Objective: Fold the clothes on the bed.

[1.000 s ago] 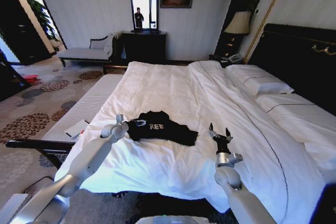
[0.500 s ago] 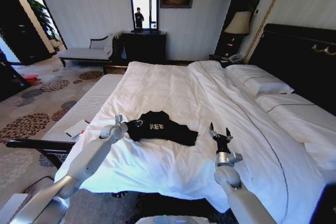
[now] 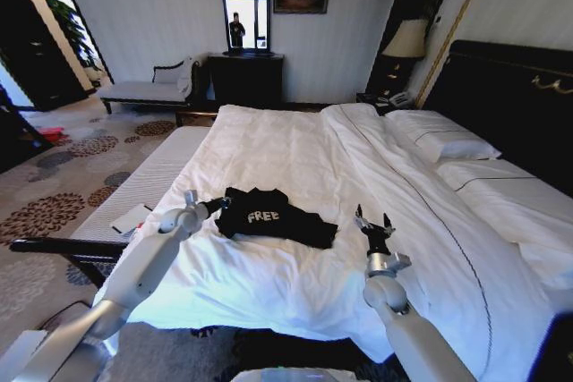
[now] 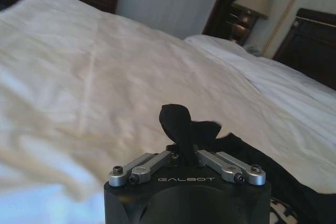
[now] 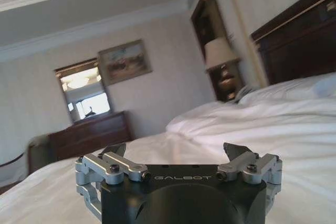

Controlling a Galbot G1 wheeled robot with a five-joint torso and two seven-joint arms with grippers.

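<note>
While bed (image 3: 295,145) fills most of head view, black T-shirt (image 3: 273,217) lies crumpled on white duvet near foot edge, "FREE" print up, long axis running across bed from left arm side toward right arm side. Left gripper (image 3: 211,207) at shirt's left end, jaws clamped on pinch of black fabric (image 4: 181,129), fabric bunched up between them. Right gripper (image 3: 373,224) just off shirt's right end, apart from it, jaws spread wide, holding nothing. Shirt lies leftward of right jaws; left arm nearer, already in contact.
</note>
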